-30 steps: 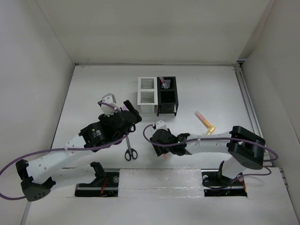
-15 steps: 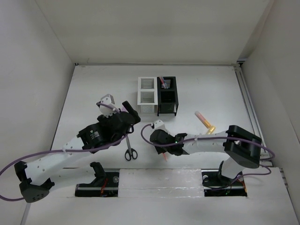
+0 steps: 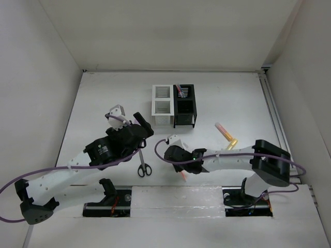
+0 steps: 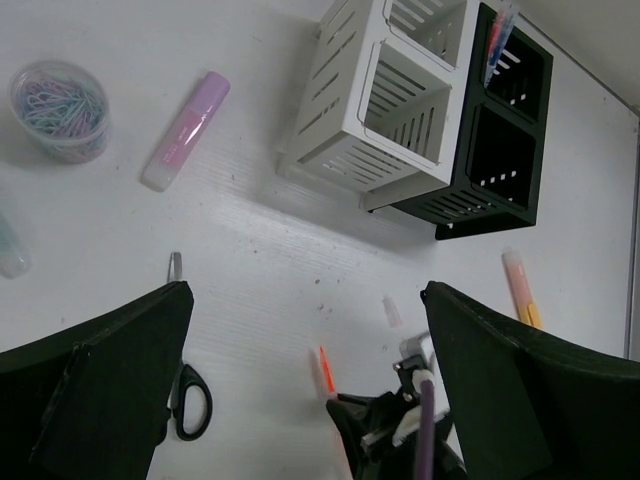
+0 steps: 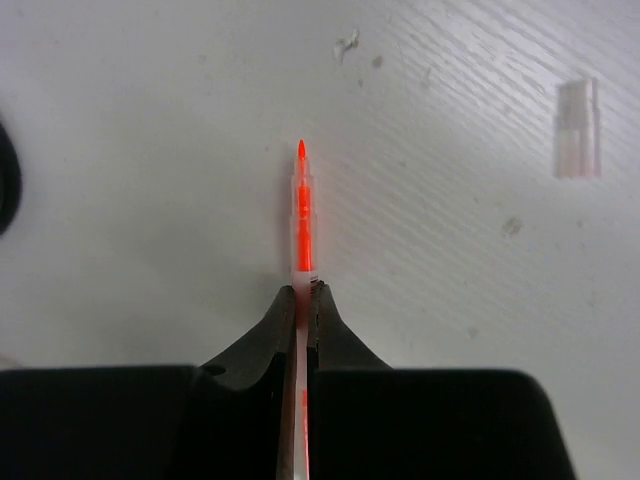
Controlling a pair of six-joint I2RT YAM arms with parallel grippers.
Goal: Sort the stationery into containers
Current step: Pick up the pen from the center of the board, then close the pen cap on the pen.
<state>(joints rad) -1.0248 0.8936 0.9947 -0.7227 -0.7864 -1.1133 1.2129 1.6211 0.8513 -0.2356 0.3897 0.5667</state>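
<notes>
My right gripper (image 5: 303,292) is shut on a slim red pen (image 5: 301,200) that lies on the table, its tip pointing away from the jaws. From above, the right gripper (image 3: 176,155) sits low near the table's front, and the pen's tail (image 3: 183,175) sticks out behind it. Hovering left of it, my left gripper (image 3: 144,124) is open and holds nothing. Black-handled scissors (image 3: 144,164) lie below it. The white container (image 3: 162,119) and the black container (image 3: 185,120) stand side by side at centre. A pink pen (image 3: 179,91) leans in the black one's rear compartment.
A pink and yellow highlighter (image 3: 226,134) lies right of the containers. In the left wrist view, a lilac stick (image 4: 187,130) and a clear cup of paper clips (image 4: 58,108) lie left of the white container (image 4: 330,100). A small clear cap (image 5: 578,128) rests near the pen.
My right gripper has closed onto the red pen. The left arm has drifted slightly left and toward the near edge, still open.
</notes>
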